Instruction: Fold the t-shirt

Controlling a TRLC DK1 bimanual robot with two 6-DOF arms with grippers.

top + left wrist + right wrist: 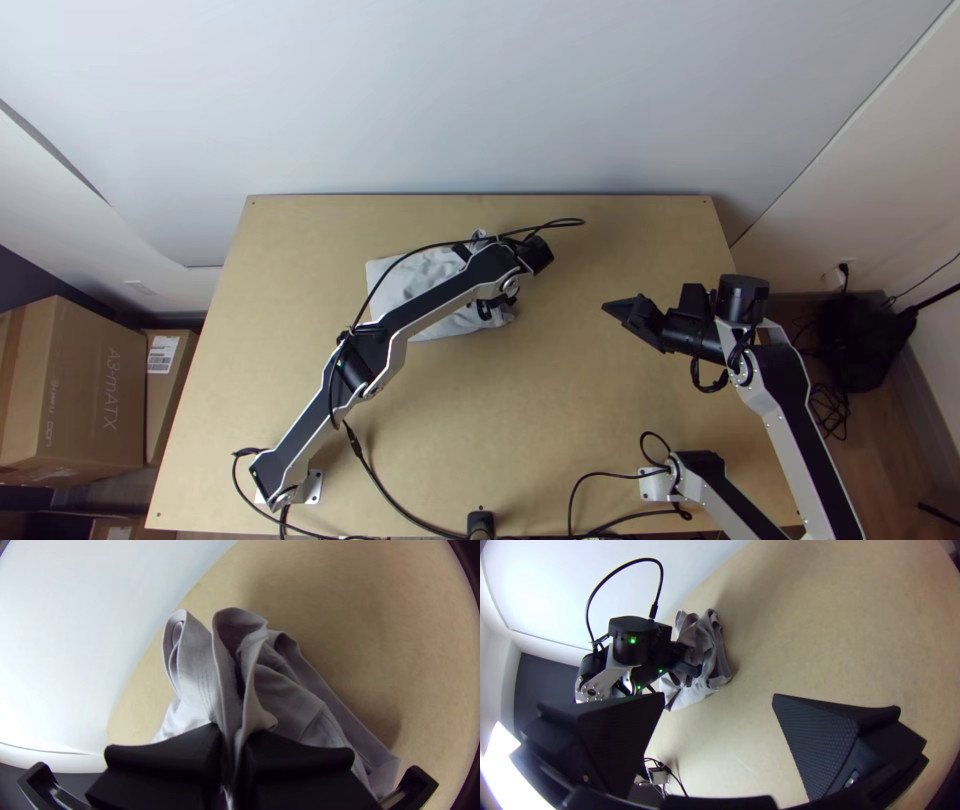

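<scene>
The light grey t-shirt lies bunched near the table's middle, partly hidden under the left arm. My left gripper is over its right part. In the left wrist view the gripper is shut on a gathered fold of the t-shirt, with ruffled layers standing up between and beyond its fingers. My right gripper is held well to the right of the cloth, pointing toward it. The right wrist view shows this gripper wide open with nothing between its fingers, and the crumpled t-shirt farther off beside the left gripper.
Bare wooden table lies in front of and to the right of the cloth. A white wall rises behind the table's back edge. Cables run along the near edge, and cardboard boxes stand on the floor at left.
</scene>
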